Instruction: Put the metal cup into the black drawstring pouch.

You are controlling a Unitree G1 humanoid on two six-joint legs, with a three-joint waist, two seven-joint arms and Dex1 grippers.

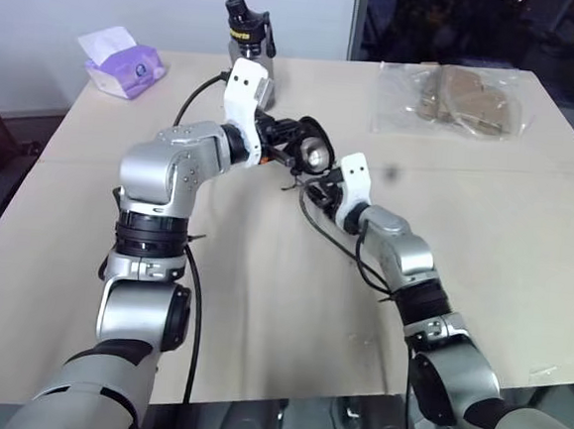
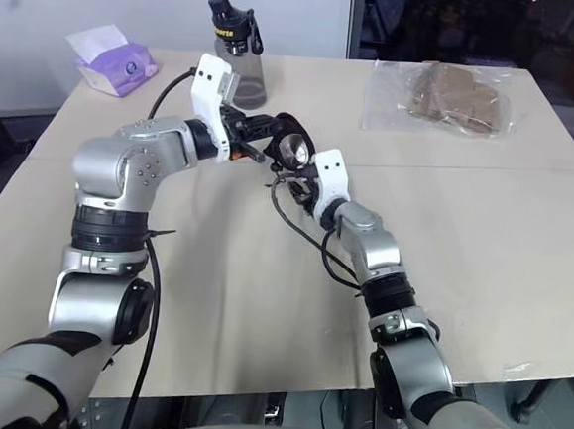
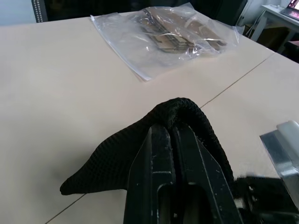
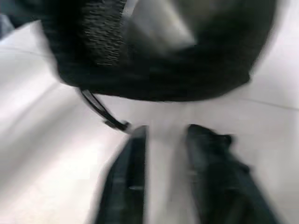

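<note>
Pale beige table [image 1: 260, 302] bearing grey bottle [image 1: 249, 43] (black-capped), purple tissue pack [image 1: 122, 62], clear bag [image 1: 460, 101].

Even, soft indoor light on the table [image 1: 260, 302], faint shadows; heavy motion blur in the right wrist view.

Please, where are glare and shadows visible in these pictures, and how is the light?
Left eye view: soft, even light from above, with a bright glint on the metal cup. Left wrist view: white highlights on the folds of the clear plastic bag; the black drawstring pouch throws only a faint shadow on the table.
</note>
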